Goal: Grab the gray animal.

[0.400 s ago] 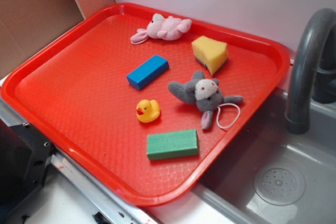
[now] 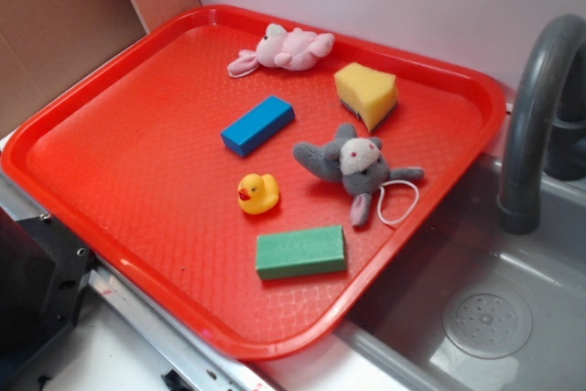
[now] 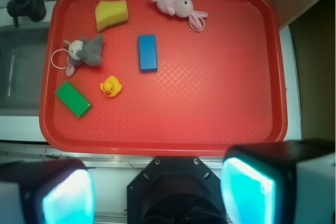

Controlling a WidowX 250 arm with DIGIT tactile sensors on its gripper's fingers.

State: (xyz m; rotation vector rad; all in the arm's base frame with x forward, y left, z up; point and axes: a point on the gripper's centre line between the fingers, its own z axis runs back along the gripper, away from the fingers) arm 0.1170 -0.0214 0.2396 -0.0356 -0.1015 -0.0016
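Mouse [image 2: 352, 164]: gray plush, lying on its side in the tray [image 2: 110, 135], toward the sink-side edge; cheese wedge [image 2: 366, 93] just beyond it, duck [image 2: 258, 194] and green block [image 2: 300, 253] near, blue block [image 2: 257, 124] alongside, all apart from it. White loop [image 2: 399, 200] trails at its head. Gripper [image 3: 157, 192]: high over the tray's near edge, fingers [image 3: 247, 190] spread wide, empty. Recommended approach: travel over the mouse, descend on the thick gray body rather than limbs or cord, jaws set across its narrow width and clear of the wedge.

Gripper [image 3: 157, 192] fingers [image 3: 247, 192] blurred, cut off at btm edge.
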